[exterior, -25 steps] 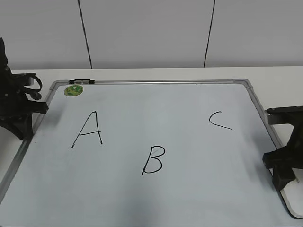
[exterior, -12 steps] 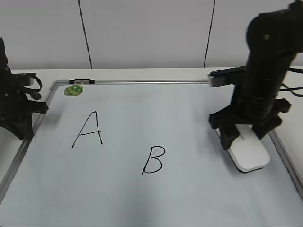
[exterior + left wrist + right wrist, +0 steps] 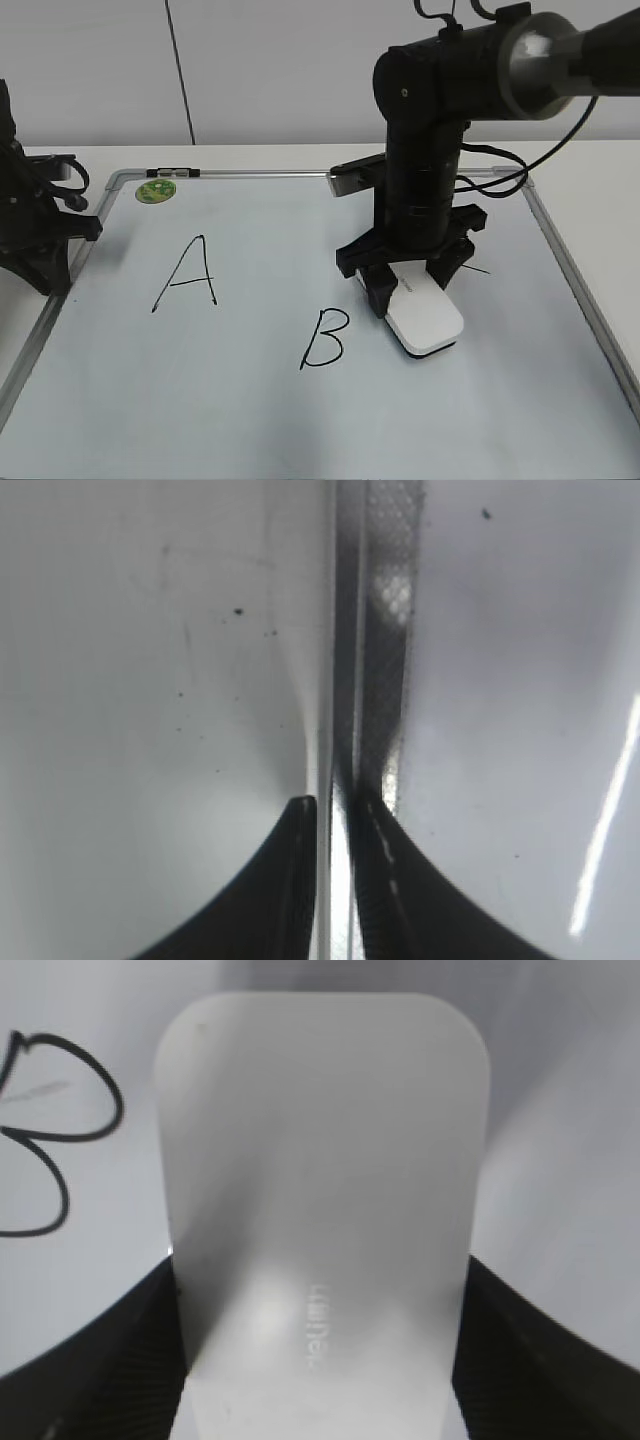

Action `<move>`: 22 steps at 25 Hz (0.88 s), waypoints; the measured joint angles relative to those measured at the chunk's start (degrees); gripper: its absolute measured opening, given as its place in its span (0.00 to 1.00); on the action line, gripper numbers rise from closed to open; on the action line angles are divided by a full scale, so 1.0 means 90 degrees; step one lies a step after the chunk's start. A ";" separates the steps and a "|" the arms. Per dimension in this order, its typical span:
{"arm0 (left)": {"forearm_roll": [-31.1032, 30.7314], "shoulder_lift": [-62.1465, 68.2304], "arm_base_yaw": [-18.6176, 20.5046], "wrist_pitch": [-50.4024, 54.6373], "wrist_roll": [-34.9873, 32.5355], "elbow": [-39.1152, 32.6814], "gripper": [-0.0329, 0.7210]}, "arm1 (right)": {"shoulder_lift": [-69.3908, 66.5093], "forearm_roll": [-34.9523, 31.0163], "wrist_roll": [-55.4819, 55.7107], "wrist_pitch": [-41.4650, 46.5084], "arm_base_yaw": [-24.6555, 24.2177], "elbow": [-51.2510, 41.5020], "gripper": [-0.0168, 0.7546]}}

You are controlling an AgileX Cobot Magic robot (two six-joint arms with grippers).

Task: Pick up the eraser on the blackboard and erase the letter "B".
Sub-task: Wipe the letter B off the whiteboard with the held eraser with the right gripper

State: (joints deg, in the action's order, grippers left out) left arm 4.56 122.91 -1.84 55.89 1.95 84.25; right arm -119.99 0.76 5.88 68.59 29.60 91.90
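The right end effector (image 3: 408,285) grips the eraser (image 3: 425,317) by its two long sides, jaws closed against them, and the eraser sits low over the board (image 3: 250,420), just right of the "B" (image 3: 324,338). Pick-up is judged complete; the step in hand is bringing the eraser onto the letter. The "B" is intact, every stroke still black, so no wiping has taken effect. The next move calls for a short shift left and slightly nearer, with the dark underside pressed flat on the surface, then strokes across the whole letter. The "A" (image 3: 186,273) stands well to the left and should be out of the stroke path. Whether the eraser touches the board or hangs just above it cannot be told; the right wrist view shows only its white top face (image 3: 320,1200) and part of the "B" (image 3: 50,1130) at the left edge. The arm hides most of the "C"; only a short stroke (image 3: 478,270) shows at its right. The left end effector (image 3: 335,880) rests at the board's left frame (image 3: 375,680), its jaws nearly together with nothing between them. A green magnet (image 3: 155,190) sits at the far left corner.
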 joint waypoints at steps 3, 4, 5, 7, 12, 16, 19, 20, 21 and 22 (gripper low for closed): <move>0.0000 0.0000 0.0000 0.0000 0.0000 0.0000 0.18 | -0.0131 -0.0084 -0.0050 0.0010 0.0042 0.0284 0.71; 0.0006 0.0000 0.0000 0.0014 0.0000 0.0000 0.17 | -0.0145 -0.0120 -0.0050 0.0010 0.0042 0.0337 0.71; 0.0006 0.0000 0.0000 0.0013 0.0000 0.0000 0.16 | -0.0152 -0.0130 -0.0050 0.0025 0.0042 0.0372 0.71; 0.0006 0.0000 0.0000 0.0013 0.0000 0.0000 0.14 | -0.0170 -0.0145 -0.0062 0.0037 0.0042 0.0385 0.71; -0.0005 0.0000 0.0000 0.0037 0.0000 0.0005 0.11 | -0.0268 -0.0396 -0.0177 0.0063 0.0042 0.0385 0.71; -0.0019 0.0000 0.0000 0.0051 0.0000 0.0015 0.11 | -0.0414 -0.0605 -0.0278 0.0063 0.0042 0.0395 0.71; -0.0019 0.0000 0.0000 0.0066 0.0000 0.0015 0.11 | -0.0624 -0.0780 -0.0369 0.0076 0.0042 0.0443 0.71; -0.0019 0.0000 0.0000 0.0065 0.0000 0.0015 0.11 | -0.0658 -0.0794 -0.0381 0.0106 0.0051 0.0470 0.71; -0.0019 0.0000 0.0000 0.0065 0.0000 0.0015 0.10 | -0.0672 -0.0805 -0.0408 0.0118 0.0051 0.0502 0.71; -0.0019 0.0000 0.0000 0.0065 0.0000 0.0015 0.10 | -0.0705 -0.0804 -0.0410 0.0153 0.0051 0.0524 0.71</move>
State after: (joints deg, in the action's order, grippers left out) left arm 4.39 122.91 -1.84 56.48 1.95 84.39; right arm -126.33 -6.48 2.18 69.97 30.06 96.61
